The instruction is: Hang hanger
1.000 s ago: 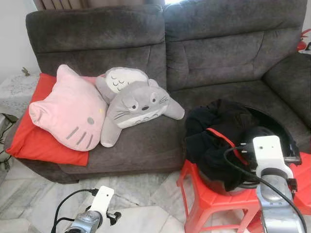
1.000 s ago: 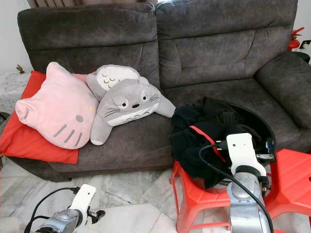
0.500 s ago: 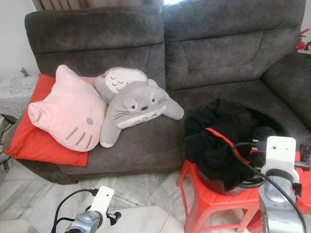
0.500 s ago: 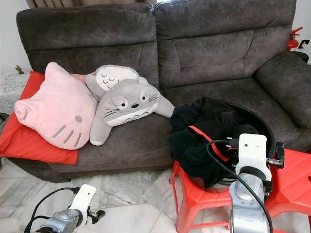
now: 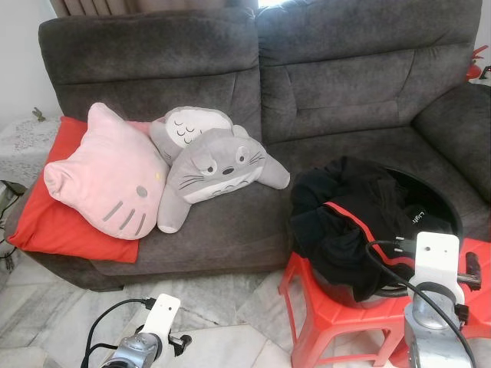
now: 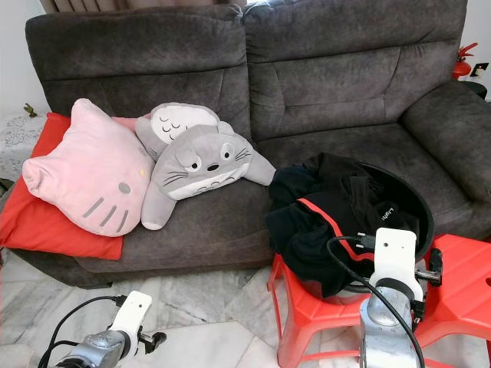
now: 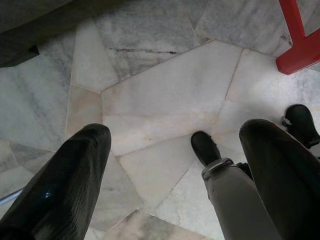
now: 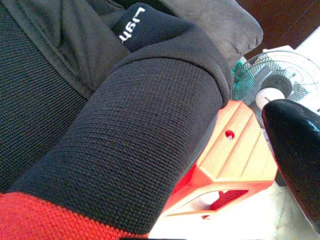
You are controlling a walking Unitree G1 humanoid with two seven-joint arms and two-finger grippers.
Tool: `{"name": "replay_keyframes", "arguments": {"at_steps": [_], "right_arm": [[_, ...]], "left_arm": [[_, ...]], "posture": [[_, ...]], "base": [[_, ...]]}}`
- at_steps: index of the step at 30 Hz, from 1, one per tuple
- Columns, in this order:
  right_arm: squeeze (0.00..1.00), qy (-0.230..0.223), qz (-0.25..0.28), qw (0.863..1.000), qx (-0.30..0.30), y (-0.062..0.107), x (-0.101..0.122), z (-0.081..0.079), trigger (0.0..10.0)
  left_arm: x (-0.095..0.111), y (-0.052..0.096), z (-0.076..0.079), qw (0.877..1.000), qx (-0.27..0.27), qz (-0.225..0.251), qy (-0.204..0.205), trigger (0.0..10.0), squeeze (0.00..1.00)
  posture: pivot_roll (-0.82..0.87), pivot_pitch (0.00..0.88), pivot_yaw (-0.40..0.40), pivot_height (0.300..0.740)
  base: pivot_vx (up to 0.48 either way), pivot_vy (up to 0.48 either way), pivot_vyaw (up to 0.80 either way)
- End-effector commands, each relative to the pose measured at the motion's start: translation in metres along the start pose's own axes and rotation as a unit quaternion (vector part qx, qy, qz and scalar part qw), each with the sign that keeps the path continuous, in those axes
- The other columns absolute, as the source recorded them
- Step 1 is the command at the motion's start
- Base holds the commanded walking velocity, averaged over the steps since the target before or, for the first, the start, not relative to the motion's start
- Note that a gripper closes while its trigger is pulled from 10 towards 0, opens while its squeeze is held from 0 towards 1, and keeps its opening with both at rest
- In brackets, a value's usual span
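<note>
A heap of black clothes [image 5: 345, 218] with a red trim band [image 5: 359, 224] fills a black round basin [image 5: 443, 202] on a red plastic stool [image 5: 326, 314] in front of the sofa. My right gripper [image 5: 449, 270] hangs at the basin's near rim, just above the stool. In the right wrist view one black finger [image 8: 295, 150] stands far out to the side, and black knit cloth [image 8: 130, 135] with a red edge lies close before the camera. My left gripper [image 7: 175, 132] is low over the marble floor, open, with nothing between its fingers.
A dark grey sofa [image 5: 337, 100] carries a pink cat cushion [image 5: 107, 172], a grey plush [image 5: 219, 165] and a red pillow [image 5: 46, 222]. A second red stool [image 6: 468, 276] stands at the right, a fan [image 8: 272, 82] beyond it. My own leg [image 7: 235, 200] is near the left gripper.
My right arm has drawn back and down, from over the clothes to the basin's near rim, uncovering more of the clothes. The left arm has stayed put.
</note>
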State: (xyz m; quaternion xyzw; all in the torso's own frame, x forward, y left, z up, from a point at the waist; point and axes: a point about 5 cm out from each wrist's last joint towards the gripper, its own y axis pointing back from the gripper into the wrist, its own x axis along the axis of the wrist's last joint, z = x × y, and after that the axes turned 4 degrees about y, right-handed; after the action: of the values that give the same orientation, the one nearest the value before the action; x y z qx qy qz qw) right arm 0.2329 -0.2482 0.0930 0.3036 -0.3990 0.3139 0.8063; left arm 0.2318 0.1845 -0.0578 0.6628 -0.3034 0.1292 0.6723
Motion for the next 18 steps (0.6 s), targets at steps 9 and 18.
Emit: {"name": "replay_keyframes", "arguments": {"at_steps": [9,18], "right_arm": [[0.00,-0.015,0.057,0.998,0.007,-0.004,0.020,-0.005,10.0],[0.00,0.074,0.165,0.983,0.020,-0.002,0.044,-0.009,9.5]], "left_arm": [[-0.004,0.001,-0.005,1.000,0.006,-0.011,-0.012,10.0,0.00],[-0.004,0.001,-0.005,1.000,0.005,-0.010,-0.013,10.0,0.00]], "posture": [[-0.24,0.000,0.079,0.740],[-0.24,0.000,0.079,0.740]], "base": [[0.000,0.000,0.00],[0.000,0.000,0.00]]}}
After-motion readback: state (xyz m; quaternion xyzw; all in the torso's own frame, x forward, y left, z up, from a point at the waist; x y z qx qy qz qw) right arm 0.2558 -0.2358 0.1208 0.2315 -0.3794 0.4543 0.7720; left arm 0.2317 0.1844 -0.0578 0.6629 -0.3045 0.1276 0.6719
